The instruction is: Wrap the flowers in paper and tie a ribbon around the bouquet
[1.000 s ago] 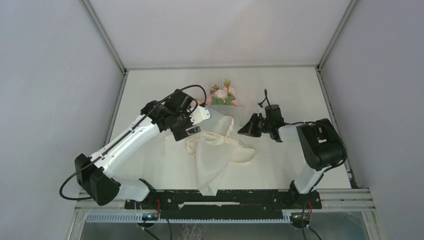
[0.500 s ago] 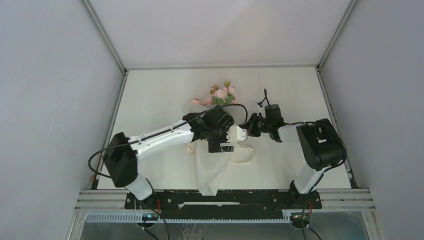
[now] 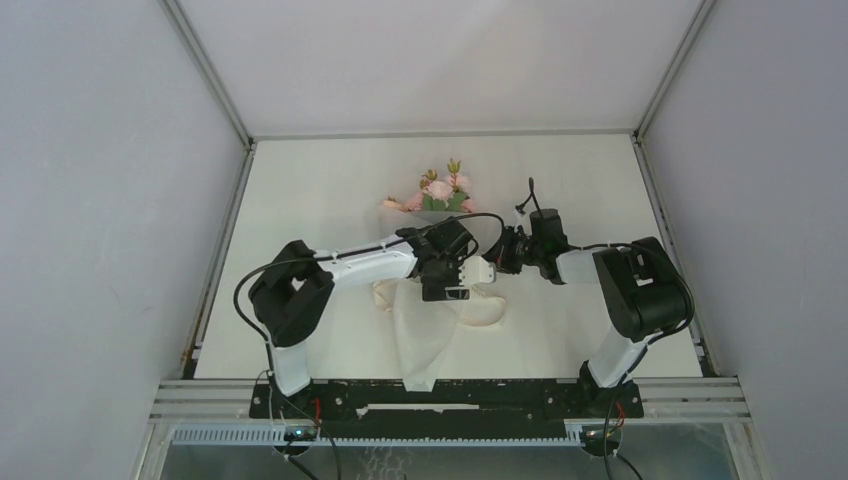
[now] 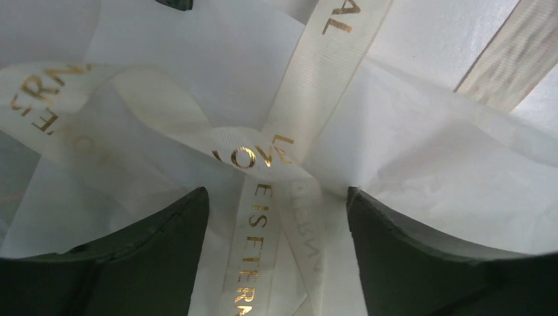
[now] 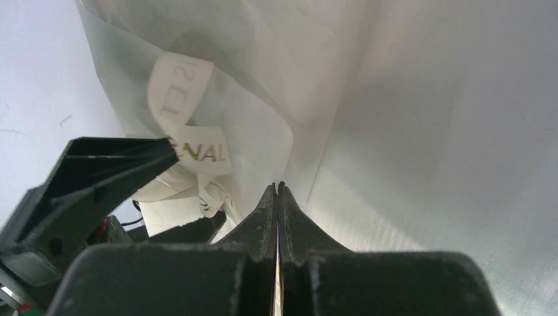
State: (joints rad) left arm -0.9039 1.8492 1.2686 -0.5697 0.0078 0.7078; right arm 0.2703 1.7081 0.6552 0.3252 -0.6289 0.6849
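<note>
The ribbon (image 4: 263,157) lies over the wrapped bouquet (image 3: 425,335). In the left wrist view its cream bands with gold lettering cross in a loose knot just beyond the tips of the left gripper (image 4: 276,194). One band runs back from that crossing down the gap between the two dark fingers (image 4: 154,253). Another climbs away from the fingertips to the far edge of the view, and a looped length curls off to one side. These fingers stand wide apart, one on each side of the band, and clamp nothing. Under the ribbon, filling the gap between them, is the creased off-white paper (image 4: 428,164).

From above, the left gripper hangs over the middle of the paper cone. The flowers (image 3: 440,190) lie beyond its fingertips at the cone's wide far end, and the cone's pointed tip lies back toward the arm bases. A slack loop of ribbon rests on the table (image 3: 300,180) beside the cone, on the right arm's side.

The right gripper (image 5: 278,191) has its fingers pressed together with no gap, their tips at a fold of the paper. Whether anything thin is nipped between them cannot be told. In its own view a curl of ribbon sits to one side of the tips, and the fingers of the left gripper reach in beside that curl, its lower part showing between them. Seen from above, the two grippers are nearly tip to tip.
</note>
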